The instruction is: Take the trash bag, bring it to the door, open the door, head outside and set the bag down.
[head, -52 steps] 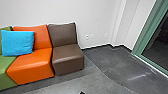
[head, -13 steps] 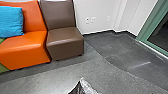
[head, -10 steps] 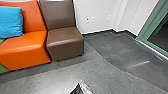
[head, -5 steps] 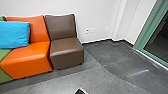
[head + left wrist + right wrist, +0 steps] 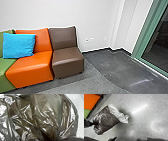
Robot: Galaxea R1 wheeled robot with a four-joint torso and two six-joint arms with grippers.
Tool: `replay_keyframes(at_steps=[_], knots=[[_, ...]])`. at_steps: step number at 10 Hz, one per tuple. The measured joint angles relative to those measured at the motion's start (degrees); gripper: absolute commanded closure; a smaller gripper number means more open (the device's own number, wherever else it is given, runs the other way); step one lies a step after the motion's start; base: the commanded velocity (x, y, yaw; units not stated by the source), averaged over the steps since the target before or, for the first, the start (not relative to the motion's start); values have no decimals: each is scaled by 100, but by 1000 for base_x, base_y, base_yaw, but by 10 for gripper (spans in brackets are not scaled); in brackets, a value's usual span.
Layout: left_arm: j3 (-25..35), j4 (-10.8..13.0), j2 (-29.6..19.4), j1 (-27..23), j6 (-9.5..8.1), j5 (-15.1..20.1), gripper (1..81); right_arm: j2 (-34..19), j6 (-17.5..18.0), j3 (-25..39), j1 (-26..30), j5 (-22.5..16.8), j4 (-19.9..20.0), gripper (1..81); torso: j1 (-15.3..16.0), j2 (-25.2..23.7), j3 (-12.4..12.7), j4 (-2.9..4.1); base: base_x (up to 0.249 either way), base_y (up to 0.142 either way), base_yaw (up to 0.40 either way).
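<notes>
The dark, shiny trash bag [image 5: 105,120] hangs in the right wrist view, with a crumpled clear part at one end and a shadow on the floor beside it. My left gripper [image 5: 95,123] reaches to the bag's other end in that view and is shut on it. Wrinkled, see-through plastic of the same bag [image 5: 46,117] stands large and close in the left wrist view. Dark parts of the robot lie along an edge of the right wrist view; I cannot tell how my right gripper stands.
In the head view, green, orange [image 5: 32,66] and brown seats [image 5: 67,61] line the white wall, a blue pillow [image 5: 18,45] on them. A green-framed glass panel [image 5: 147,37] stands at the right, beside the grey floor [image 5: 112,67].
The head camera's view has tilted upward, so seats and wall sit lower in it. The bag's tip, earlier at the head view's bottom edge, has passed out below it.
</notes>
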Motion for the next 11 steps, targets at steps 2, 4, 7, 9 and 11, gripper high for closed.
replay_keyframes(at_steps=[2, 4, 7, 9, 11], knots=[[694, -16, -383, 43, 0, -116, 811, 2, 0, -9, -174, 68, 0, 10, -278, 424, 402, 0, 0, 0, 0], [1161, -16, -874, 155, 2, -219, 811, 30, -2, -80, -433, 173, 2, 10, -560, 850, 802, 0, 0, 0, 0], [1334, -13, -1097, 631, 5, -346, 811, 195, -11, -223, -828, 301, -4, 10, -890, 1360, 1069, 0, 0, 0, 0], [1375, -13, -1196, 808, 39, -560, 811, 283, -22, -235, -998, 441, -9, 10, -1159, 1770, 1093, 0, 0, 0, 0], [1436, -9, -1293, 1092, 204, -934, 811, 333, -24, -323, -1239, 601, -45, 10, -1434, 2201, 1095, 0, 0, 0, 0]])
